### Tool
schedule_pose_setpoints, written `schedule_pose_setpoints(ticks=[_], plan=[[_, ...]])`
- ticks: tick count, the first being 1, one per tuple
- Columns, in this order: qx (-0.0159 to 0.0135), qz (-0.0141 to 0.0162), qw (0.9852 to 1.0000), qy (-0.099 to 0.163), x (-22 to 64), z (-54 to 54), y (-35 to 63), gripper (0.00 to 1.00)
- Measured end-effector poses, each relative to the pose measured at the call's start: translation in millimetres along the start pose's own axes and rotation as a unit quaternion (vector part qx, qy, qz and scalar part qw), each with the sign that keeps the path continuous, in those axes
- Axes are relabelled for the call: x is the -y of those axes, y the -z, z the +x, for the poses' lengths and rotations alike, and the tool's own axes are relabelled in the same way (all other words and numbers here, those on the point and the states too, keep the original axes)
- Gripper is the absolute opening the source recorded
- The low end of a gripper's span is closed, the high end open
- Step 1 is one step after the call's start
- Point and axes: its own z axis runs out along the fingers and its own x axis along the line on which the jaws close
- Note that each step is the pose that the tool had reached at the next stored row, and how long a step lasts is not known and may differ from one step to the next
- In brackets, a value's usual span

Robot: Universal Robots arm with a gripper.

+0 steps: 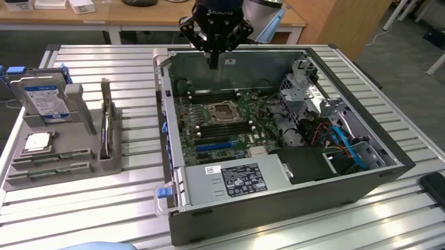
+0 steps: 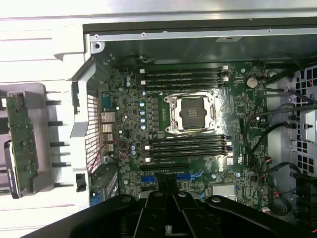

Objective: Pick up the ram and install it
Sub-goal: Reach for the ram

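One gripper, jaws closed, above open case; two rams in holder.

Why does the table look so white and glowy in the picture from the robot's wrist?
Wrist view: strong light washes the table out to near white, while the motherboard inside the case is evenly lit and the gripper is a dark silhouette. Exterior view: softer light, only pale glare stripes on the table's slats, and the case's inside looks dimmer.

Green motherboard, perhaps black slots
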Motion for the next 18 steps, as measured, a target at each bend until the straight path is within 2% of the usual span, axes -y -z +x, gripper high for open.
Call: schedule_pose_setpoints(ticks=[6,9,18], plan=[[0.0,-0.0001,1.0,0.0,0.1,0.6,-0.1,0.1],[0.0,0.0,1.0,0.0,0.4,4.7,-0.1,0.1],[0.0,0.0,1.0,0.0,2.6,35.2,-1.0,0.1]])
